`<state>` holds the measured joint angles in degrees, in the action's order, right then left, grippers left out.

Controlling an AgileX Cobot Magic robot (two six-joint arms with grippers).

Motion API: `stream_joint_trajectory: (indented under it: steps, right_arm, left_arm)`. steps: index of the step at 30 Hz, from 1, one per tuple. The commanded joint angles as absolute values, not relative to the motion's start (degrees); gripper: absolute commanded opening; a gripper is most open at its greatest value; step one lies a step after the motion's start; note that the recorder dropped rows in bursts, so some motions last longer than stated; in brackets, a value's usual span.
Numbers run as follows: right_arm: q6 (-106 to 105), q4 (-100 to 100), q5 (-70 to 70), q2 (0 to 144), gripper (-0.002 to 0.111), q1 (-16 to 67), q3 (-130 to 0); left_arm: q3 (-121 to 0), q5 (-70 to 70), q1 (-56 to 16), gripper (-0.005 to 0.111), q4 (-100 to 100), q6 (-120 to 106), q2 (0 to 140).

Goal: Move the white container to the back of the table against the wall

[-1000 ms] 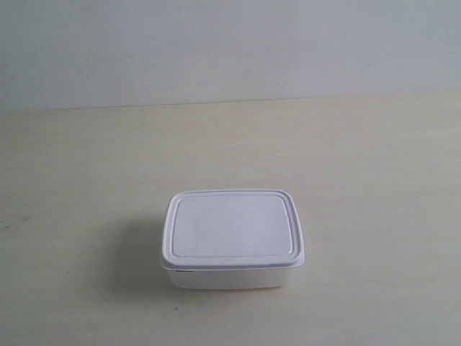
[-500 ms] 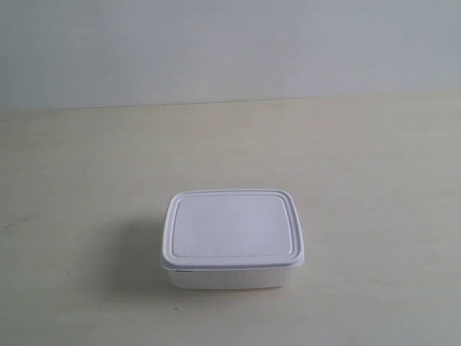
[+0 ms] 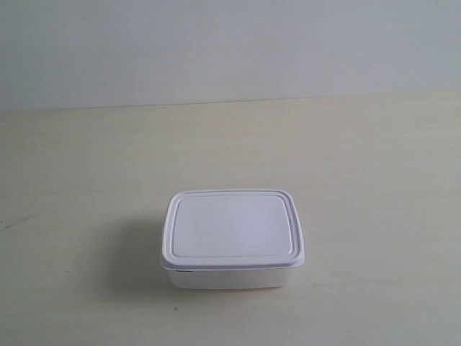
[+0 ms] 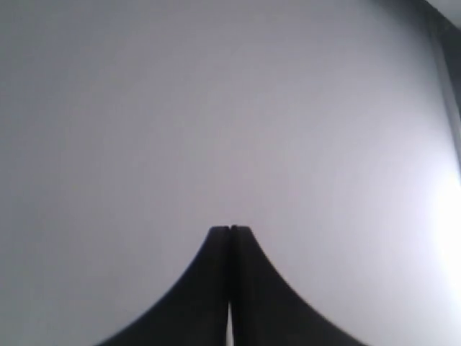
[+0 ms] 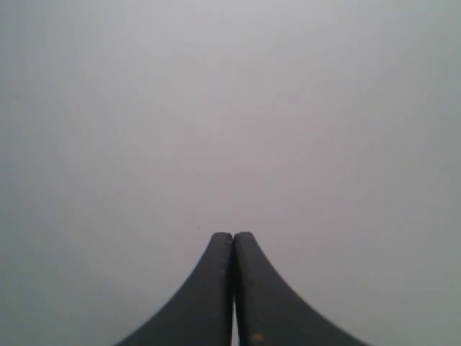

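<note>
The white container [image 3: 232, 240], lid on, sits on the cream table [image 3: 374, 166] toward its front, well short of the grey-white wall [image 3: 230, 47] behind. No arm shows in the exterior view. My left gripper [image 4: 230, 228] is shut, its dark fingers pressed together with nothing between them, facing a plain pale surface. My right gripper [image 5: 233, 235] is likewise shut and empty against a plain grey background. Neither wrist view shows the container.
The tabletop carries a few tiny dark specks, one near the container's front [image 3: 175, 309] and a faint mark at the left edge [image 3: 13, 224]. A bright patch shows at one side of the left wrist view [image 4: 450, 231].
</note>
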<state>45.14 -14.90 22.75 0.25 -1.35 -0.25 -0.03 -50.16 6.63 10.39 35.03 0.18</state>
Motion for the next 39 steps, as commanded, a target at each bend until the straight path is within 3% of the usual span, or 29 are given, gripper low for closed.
stream_joint_trajectory:
  steps: [1,9,16,21,29,39]
  right_arm:
    - [50.15,-14.0,22.41,0.0,0.0,-1.34,0.0]
    - [51.94,-7.19,22.41,0.83,0.0,-1.34,0.0]
    - [76.25,36.53,25.67,6.87,0.0,-0.73,-8.69]
    - [92.31,63.95,24.64,14.44,0.0,3.45,-19.35]
    - [117.05,99.95,22.74,24.21,0.0,11.0,-31.4]
    - [114.77,99.95,19.64,32.62,0.0,17.37,-34.75]
  left_arm:
    - [0.0,-51.93,3.96,0.0,10.15,37.88,0.0]
    - [0.0,-55.39,1.69,0.0,12.05,47.67,0.0]
    - [-3.99,-45.1,1.69,0.0,20.58,61.21,0.0]
    - [-14.92,-31.86,1.69,0.0,45.76,78.21,1.5]
    - [-33.42,-31.32,1.8,0.0,87.08,116.86,12.3]
    - [-43.29,-33.3,1.69,0.0,95.53,121.72,28.12]
